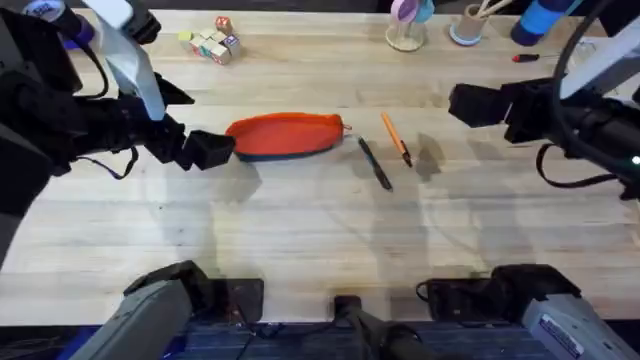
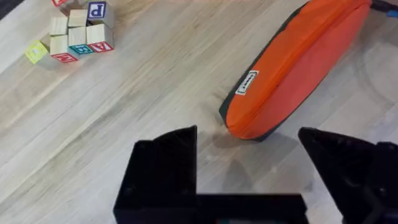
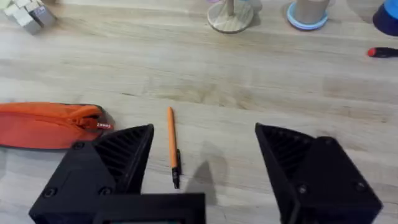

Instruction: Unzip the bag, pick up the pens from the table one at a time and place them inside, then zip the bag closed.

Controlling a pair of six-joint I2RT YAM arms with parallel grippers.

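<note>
- Sitting mid-frame in the overhead view, the bag [image 1: 287, 136] lies zipped on the table [image 1: 300, 240]; orange pen [image 1: 395, 138] and black pen [image 1: 375, 163] just right of it, both out.
- Left gripper [image 2: 249, 171] hangs w/ fingers apart by the bag's left end; right gripper [image 3: 205, 165] also spread, well right of the orange pen.
- Risk: the zip pull [image 3: 104, 126] is at the bag's right end, near the pens. Soft fabric may slide or bunch if the left doesn't pin it first.
- Risk: pens lie close together; grabbing one could nudge the other or roll it off.
- Risk: arms crossing mid-table could bump.
- Blocks [image 1: 210, 42] upper left are well clear.
</note>
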